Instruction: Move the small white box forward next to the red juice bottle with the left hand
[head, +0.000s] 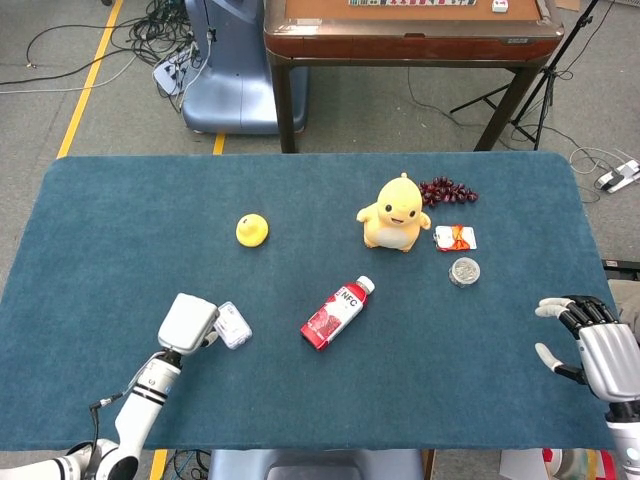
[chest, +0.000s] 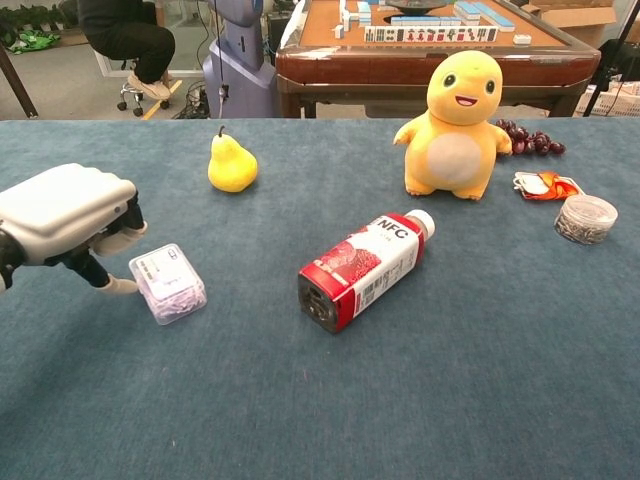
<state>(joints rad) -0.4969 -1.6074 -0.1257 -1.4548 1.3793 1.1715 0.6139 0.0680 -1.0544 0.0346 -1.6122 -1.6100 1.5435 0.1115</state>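
Left hand at small white box, fingertips touching its left side, not clasped around it; box on table, left of lying red juice bottle, apart; right hand spread, empty, near right table edge.

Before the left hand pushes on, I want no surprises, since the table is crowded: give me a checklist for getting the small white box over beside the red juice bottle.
1. Left hand at the small white box, on its outer side: ok.
2. Firm hold on the box: not ok; a fingertip lies at its edge, fingers not seen around it.
3. Bare cloth between box and red juice bottle: ok.
4. Bottle lying on its side, so it might roll if bumped: not ok.
5. Yellow pear away from the path: ok.
6. Right hand far off at the table edge: ok.
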